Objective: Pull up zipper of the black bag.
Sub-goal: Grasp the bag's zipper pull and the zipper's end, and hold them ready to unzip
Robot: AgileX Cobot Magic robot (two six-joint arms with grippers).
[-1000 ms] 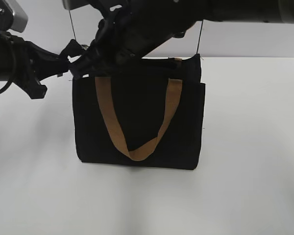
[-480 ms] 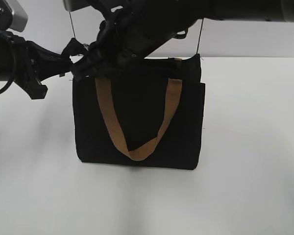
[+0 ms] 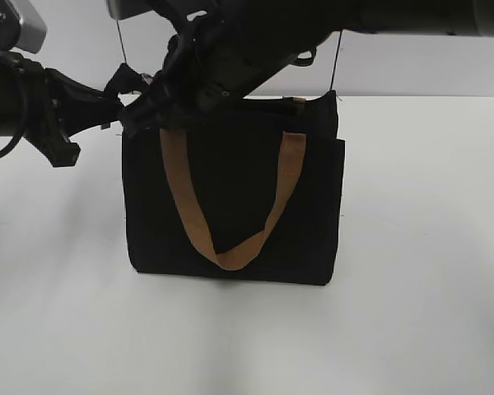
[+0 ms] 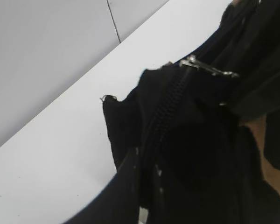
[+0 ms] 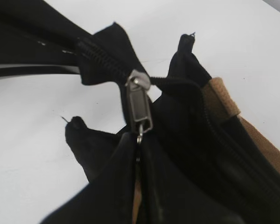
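Observation:
The black bag stands upright on the white table, its tan handle hanging down the front. My left gripper is shut on the fabric end at the bag's top left corner; in the left wrist view it pinches the cloth beside the zipper. My right gripper reaches across from above to the same end. In the right wrist view its fingers are closing on the silver pull tab. The tab also shows in the left wrist view.
The white table spreads around the bag on all sides. A grey wall with two thin vertical seams stands behind. The right arm's dark body crosses above the bag's top edge.
The right gripper and the pull tab have barely moved along the bag's top edge. The left gripper and the bag have stayed almost still.

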